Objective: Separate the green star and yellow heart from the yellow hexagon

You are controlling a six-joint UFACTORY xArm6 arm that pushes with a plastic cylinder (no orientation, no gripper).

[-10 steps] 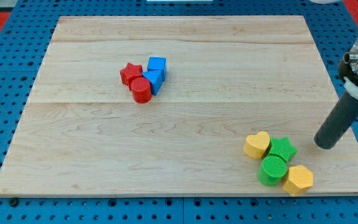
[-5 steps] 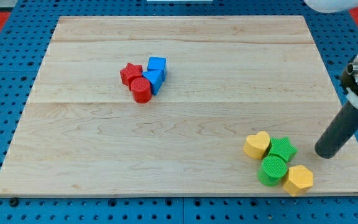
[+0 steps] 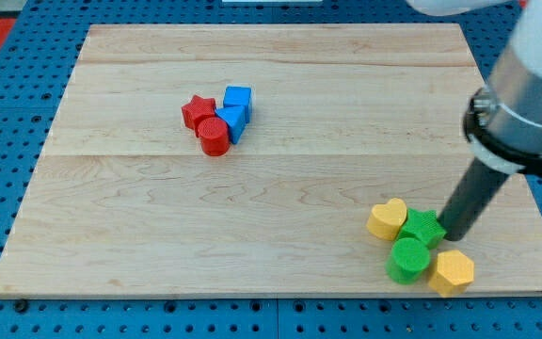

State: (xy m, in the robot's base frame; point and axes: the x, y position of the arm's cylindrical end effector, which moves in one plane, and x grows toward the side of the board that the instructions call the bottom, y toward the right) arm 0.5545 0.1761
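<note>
The green star [image 3: 422, 229] lies near the board's bottom right, with the yellow heart [image 3: 387, 218] touching its left side. A green cylinder [image 3: 409, 259] sits just below the star, and the yellow hexagon [image 3: 452, 271] touches the cylinder's right side. My tip [image 3: 455, 235] is at the star's right edge, just above the hexagon, and seems to touch the star. The dark rod rises up and to the right from there.
A cluster sits at the board's upper left of centre: a red star [image 3: 196, 111], a red cylinder [image 3: 215, 137], a blue cube [image 3: 238, 98] and a blue triangular block [image 3: 232, 121]. The wooden board [image 3: 252, 217] lies on a blue pegboard. Its right edge is close to the tip.
My tip moved left and slightly down, from off the star's right to against it. The star, heart and green cylinder shifted slightly left. The hexagon stayed put.
</note>
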